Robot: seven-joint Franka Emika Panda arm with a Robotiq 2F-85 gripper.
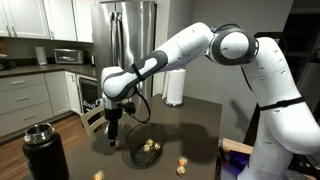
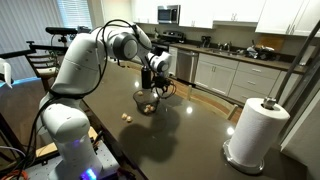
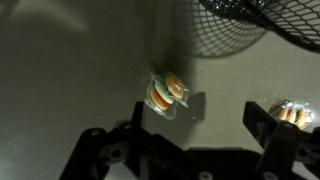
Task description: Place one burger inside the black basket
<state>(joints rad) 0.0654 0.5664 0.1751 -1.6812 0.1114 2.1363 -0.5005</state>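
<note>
The gripper (image 3: 195,130) hangs open over a small burger (image 3: 168,93) on the worktop (image 3: 70,70). Closing off-centre could squirt it sideways, or knock the neighbouring burger (image 3: 290,113).

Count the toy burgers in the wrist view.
2: one burger lies on the table mid-frame; another burger sits at the right edge, partly hidden. More may lie outside this view.

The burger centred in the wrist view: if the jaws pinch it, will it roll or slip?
The burger is round and looks tilted, so it may roll if nudged. It looks small and wrapped in clear plastic: probably light, stiff, perhaps slippery.
</note>
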